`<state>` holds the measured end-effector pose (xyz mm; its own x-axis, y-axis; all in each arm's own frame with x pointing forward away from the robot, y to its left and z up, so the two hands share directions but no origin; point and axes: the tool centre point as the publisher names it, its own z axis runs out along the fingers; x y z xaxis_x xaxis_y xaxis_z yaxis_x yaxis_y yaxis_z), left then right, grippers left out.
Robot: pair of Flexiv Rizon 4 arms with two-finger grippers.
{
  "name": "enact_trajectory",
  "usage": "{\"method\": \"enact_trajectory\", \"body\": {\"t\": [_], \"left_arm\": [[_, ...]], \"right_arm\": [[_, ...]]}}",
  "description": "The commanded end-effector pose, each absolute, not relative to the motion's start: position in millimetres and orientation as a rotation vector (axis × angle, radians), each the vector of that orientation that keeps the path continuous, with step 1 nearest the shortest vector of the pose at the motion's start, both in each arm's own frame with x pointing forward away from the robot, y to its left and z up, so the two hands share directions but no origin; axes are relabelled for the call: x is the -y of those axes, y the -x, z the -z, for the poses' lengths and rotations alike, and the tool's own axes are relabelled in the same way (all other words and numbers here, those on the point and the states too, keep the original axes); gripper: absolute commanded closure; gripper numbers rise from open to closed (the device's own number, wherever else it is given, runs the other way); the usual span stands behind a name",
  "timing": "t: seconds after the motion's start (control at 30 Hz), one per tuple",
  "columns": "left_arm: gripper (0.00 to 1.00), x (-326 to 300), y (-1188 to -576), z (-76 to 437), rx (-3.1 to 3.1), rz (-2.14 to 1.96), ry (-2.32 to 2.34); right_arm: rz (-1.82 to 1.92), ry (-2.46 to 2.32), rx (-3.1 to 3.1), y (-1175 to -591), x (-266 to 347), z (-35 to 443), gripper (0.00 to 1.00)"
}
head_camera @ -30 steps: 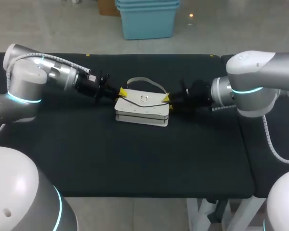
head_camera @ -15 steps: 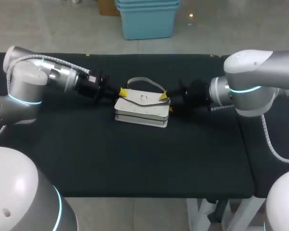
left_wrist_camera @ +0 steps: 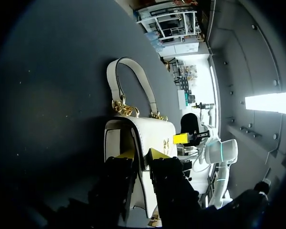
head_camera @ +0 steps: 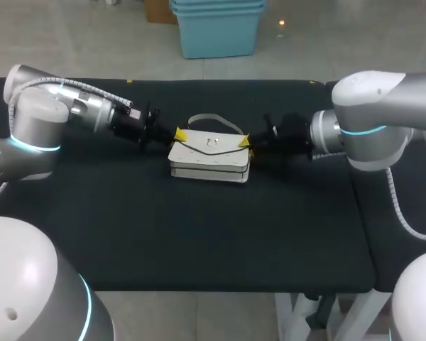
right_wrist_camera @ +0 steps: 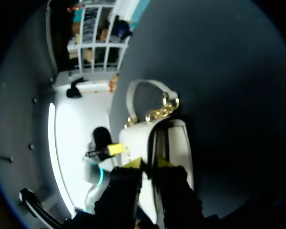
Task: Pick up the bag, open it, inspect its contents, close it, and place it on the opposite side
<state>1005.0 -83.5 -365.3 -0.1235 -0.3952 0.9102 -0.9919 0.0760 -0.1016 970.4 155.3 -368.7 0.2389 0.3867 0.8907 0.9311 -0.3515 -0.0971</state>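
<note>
The white bag (head_camera: 209, 158) is near the middle of the black table (head_camera: 199, 234), with an arm at each end. Compared with a second ago it sits a touch higher in the head view, and both arms have risen with it. Whether its base has left the cloth I cannot tell.

The left gripper (head_camera: 179, 134) has its yellow tips drawn in narrow, pinching the thin edge of the flap at its end of the bag. The left wrist view shows the edge caught between the tips (left_wrist_camera: 142, 155). The right gripper (head_camera: 244, 142) does the same at the other end, its tips close together on the flap edge (right_wrist_camera: 148, 163). The handle (head_camera: 213, 121) arches over the far side, hung on gold chain links (left_wrist_camera: 124, 109).
</note>
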Motion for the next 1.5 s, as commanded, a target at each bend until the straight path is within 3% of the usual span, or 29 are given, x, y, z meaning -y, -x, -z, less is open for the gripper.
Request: {"method": "enact_trajectory", "body": {"t": [0.03,0.07,0.1,0.23,0.27,0.33,0.37,0.47,0.5,0.57,0.83,0.9,0.93,0.97,1.0,1.03,1.5], "left_arm": [[1.00,90.7,-998.9,362.5,1.625,-1.035,-1.416],[0.76,90.7,-998.9,362.5,1.624,-1.035,-1.418],[0.69,90.7,-998.9,362.6,1.623,-1.034,-1.419],[0.62,89.3,-999.8,363.8,1.612,-1.037,-1.429],[0.68,88.6,-1000.2,364.1,1.608,-1.039,-1.431],[0.93,87.8,-1001.3,365.2,1.601,-1.041,-1.438],[1.00,87.9,-1001.8,365.9,1.599,-1.040,-1.443],[1.00,88.3,-1002.5,368.5,1.598,-1.037,-1.456],[1.00,88.1,-1002.6,369.4,1.596,-1.035,-1.460],[1.00,87.5,-1002.7,371.3,1.591,-1.030,-1.467],[1.00,85.4,-1002.1,373.7,1.576,-1.020,-1.484],[0.54,83.6,-1001.3,371.1,1.570,-1.021,-1.491],[0.28,82.7,-1000.5,369.3,1.570,-1.023,-1.493],[0.00,82.1,-999.8,367.4,1.567,-1.026,-1.497],[0.00,81.3,-998.7,365.2,1.566,-1.027,-1.500],[0.00,80.5,-997.3,362.4,1.565,-1.027,-1.500],[0.00,58.4,-971.6,317.6,1.577,-1.035,-1.583]], "right_arm": [[1.067,1.879,1.210,-968.9,-163.9,365.0,0.61],[1.067,1.879,1.208,-968.5,-163.4,366.2,0.52],[1.067,1.879,1.207,-968.4,-163.2,366.8,0.45],[1.064,1.880,1.201,-966.5,-162.4,368.5,0.35],[1.064,1.880,1.201,-966.3,-161.8,368.5,0.35],[1.066,1.878,1.202,-966.2,-161.4,368.2,0.46],[1.066,1.876,1.202,-966.2,-161.3,368.1,0.51],[1.064,1.869,1.207,-966.0,-162.0,368.3,0.55],[1.062,1.867,1.208,-965.6,-162.4,369.6,0.62],[1.055,1.859,1.210,-964.9,-162.8,372.2,1.00],[1.038,1.844,1.220,-963.2,-163.9,377.7,1.00],[1.024,1.840,1.231,-962.8,-161.9,375.9,1.00],[1.023,1.840,1.238,-962.3,-161.7,373.7,0.83],[1.024,1.845,1.246,-961.8,-160.7,371.6,0.56],[1.024,1.846,1.260,-961.3,-159.7,369.2,0.19],[1.026,1.851,1.265,-961.3,-158.1,367.3,0.00],[1.011,1.927,1.379,-944.8,-138.4,349.2,0.00]]}}
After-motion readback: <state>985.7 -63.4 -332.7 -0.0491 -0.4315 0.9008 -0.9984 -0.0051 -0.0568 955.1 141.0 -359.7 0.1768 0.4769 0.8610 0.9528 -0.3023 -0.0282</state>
